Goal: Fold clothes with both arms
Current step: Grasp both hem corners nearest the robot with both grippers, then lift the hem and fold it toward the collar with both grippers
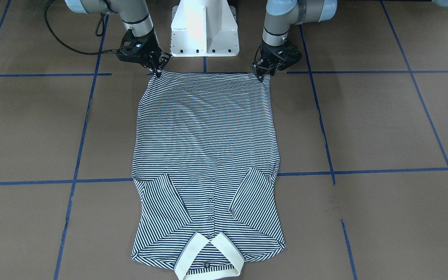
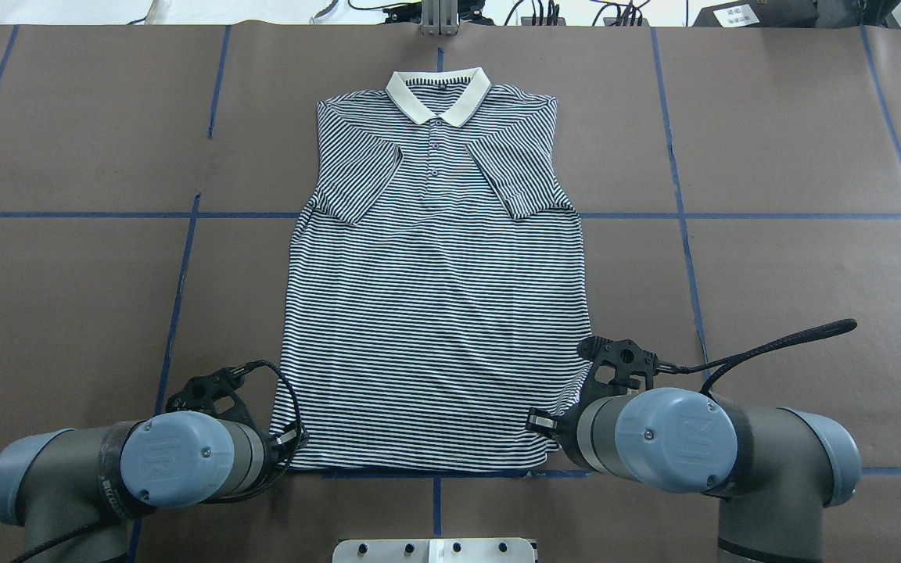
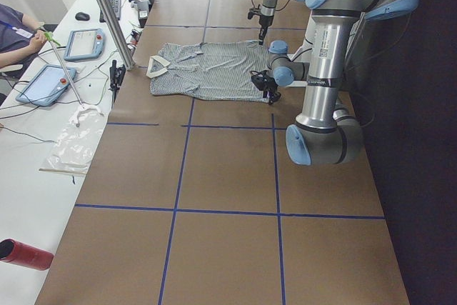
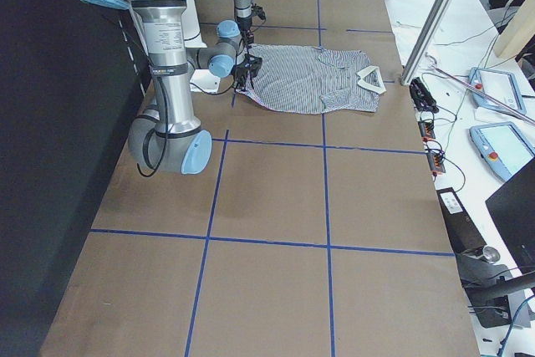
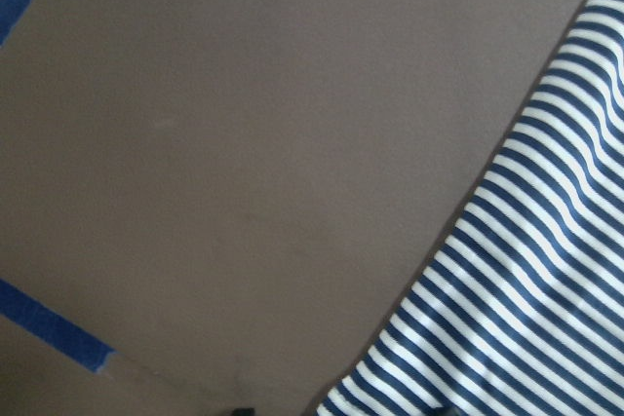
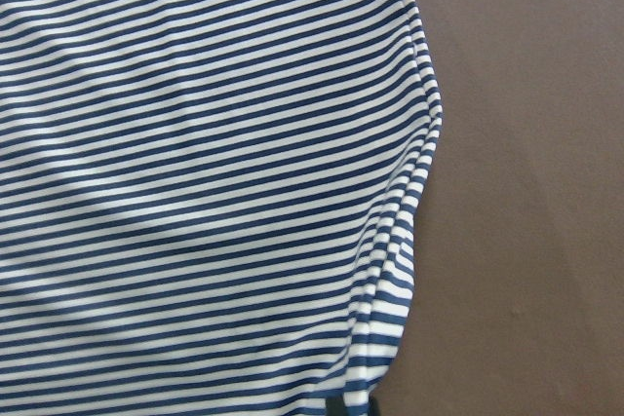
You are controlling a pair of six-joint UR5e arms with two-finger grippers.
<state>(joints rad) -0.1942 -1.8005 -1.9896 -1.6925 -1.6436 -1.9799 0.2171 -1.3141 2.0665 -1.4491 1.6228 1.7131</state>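
Observation:
The striped polo shirt [image 1: 208, 147] lies flat and face up in the middle of the table, both sleeves folded in over the chest and the cream collar [image 1: 208, 256] at the far end from the robot. My right gripper [image 1: 156, 72] is shut on one corner of the bottom hem, which is drawn up to a small point. My left gripper [image 1: 262, 76] is closing on the other hem corner. In the overhead view the wrists hide both sets of fingertips above the shirt [image 2: 435, 297]. Each wrist view shows striped cloth [image 5: 526, 319] [image 6: 195, 192] running down to the frame's bottom edge.
The white pedestal base [image 1: 204, 31] stands just behind the hem, between the arms. Blue tape lines [image 1: 364, 171] cross the brown table cover. Beyond the collar end are a metal post [image 3: 107, 12], tablets [image 3: 86, 42], cables and a seated person [image 3: 14, 33]. A red can [image 3: 25, 253] lies on the side bench.

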